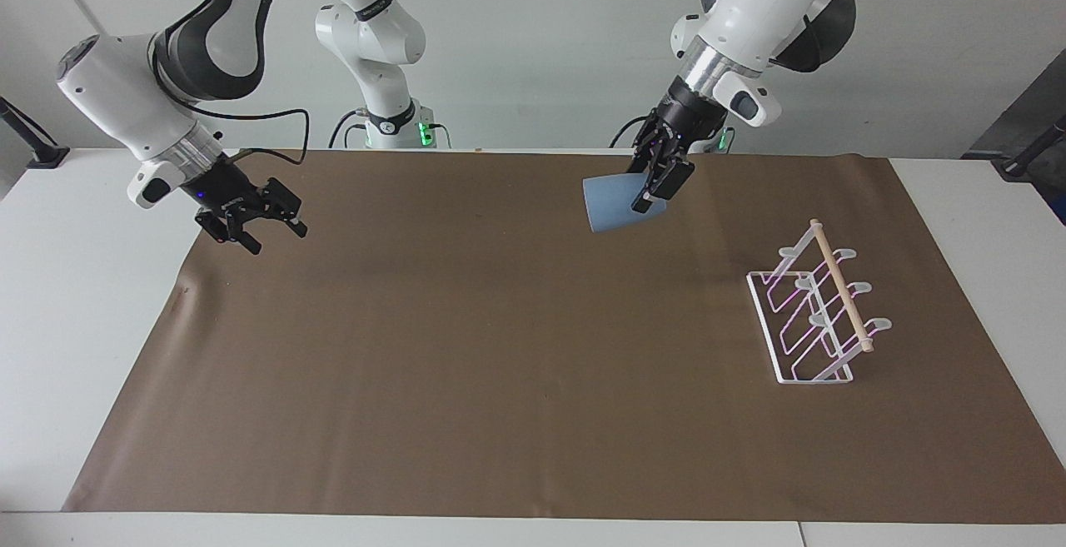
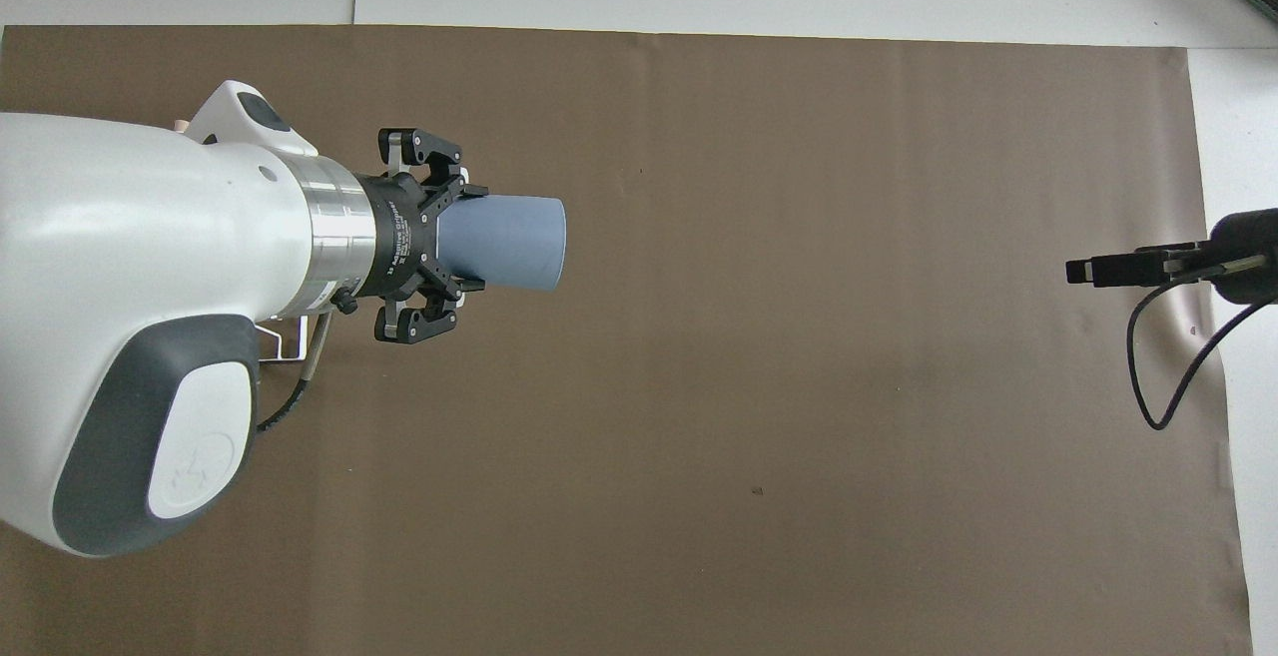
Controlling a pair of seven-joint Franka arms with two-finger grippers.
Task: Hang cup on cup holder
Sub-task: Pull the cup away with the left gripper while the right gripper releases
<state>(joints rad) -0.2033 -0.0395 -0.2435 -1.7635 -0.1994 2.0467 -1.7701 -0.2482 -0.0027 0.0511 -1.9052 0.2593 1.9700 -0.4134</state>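
The light-blue cup hangs in the air over the brown mat, tilted, its rim pointing down toward the right arm's end. My left gripper is shut on the cup's base end; the overhead view shows the same grip, left gripper on cup. The white wire cup holder with its wooden dowel stands on the mat toward the left arm's end, apart from the cup. From overhead the left arm hides all but a wire corner of the cup holder. My right gripper hovers open and empty over the mat's edge at the right arm's end, right gripper.
A brown mat covers most of the white table. The right arm's base stands at the table's robot-side edge. A black cable loops under the right wrist.
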